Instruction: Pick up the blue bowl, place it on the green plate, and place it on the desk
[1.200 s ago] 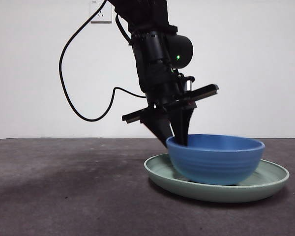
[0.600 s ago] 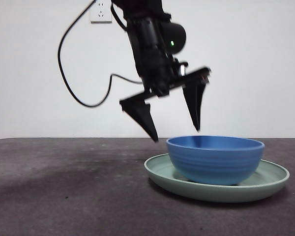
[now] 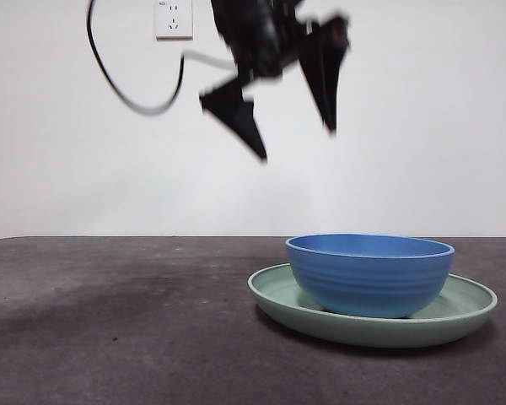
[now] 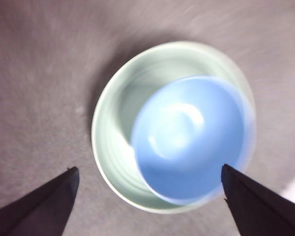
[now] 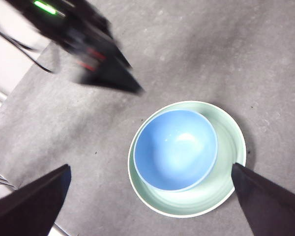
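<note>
The blue bowl [image 3: 369,274] sits inside the green plate [image 3: 465,309] on the desk [image 3: 110,321], right of centre. My left gripper [image 3: 296,142] is open and empty, blurred, high above the bowl's left rim and well clear of it. In the left wrist view the bowl [image 4: 187,137] lies in the plate [image 4: 115,115] between my open left gripper [image 4: 148,168] jaws. My right gripper [image 5: 150,167] is open and empty, far above the bowl [image 5: 174,150] and plate [image 5: 231,147]. The left gripper [image 5: 105,73] also shows in that view.
A white wall socket [image 3: 172,18] is on the wall behind, and a black cable [image 3: 122,94] hangs from my left arm. The desk's edge [image 5: 2,105] shows in the right wrist view, away from the plate.
My left gripper let go of the bowl's left rim, opened its jaws and rose well above the bowl. The bowl and plate stayed in place.
</note>
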Controlling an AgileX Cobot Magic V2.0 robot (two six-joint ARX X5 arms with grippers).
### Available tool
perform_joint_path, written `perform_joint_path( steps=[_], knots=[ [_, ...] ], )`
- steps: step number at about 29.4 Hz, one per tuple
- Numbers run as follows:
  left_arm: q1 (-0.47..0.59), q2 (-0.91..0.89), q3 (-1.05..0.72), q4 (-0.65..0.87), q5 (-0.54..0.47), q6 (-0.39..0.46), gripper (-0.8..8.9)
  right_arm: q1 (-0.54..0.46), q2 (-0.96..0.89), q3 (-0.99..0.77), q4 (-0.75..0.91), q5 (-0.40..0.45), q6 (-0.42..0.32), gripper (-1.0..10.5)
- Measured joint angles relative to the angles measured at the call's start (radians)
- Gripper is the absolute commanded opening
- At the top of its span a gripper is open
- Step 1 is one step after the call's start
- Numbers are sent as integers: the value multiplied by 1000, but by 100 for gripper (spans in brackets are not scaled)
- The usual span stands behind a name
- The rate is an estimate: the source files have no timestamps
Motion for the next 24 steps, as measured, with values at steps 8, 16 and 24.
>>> perform_joint_path(
  steps=[8, 16, 24],
  knots=[
    [26, -394, -206, 0, 0, 16, 563, 0, 0, 0, -3, 0, 0, 521],
    [48, -856, -706, 6, 0, 114, 559, 0, 0, 0, -8, 0, 0, 521],
    [48, -1188, -1089, 282, 0, 128, 559, 0, 0, 0, -15, 1, 0, 521]
  ],
)
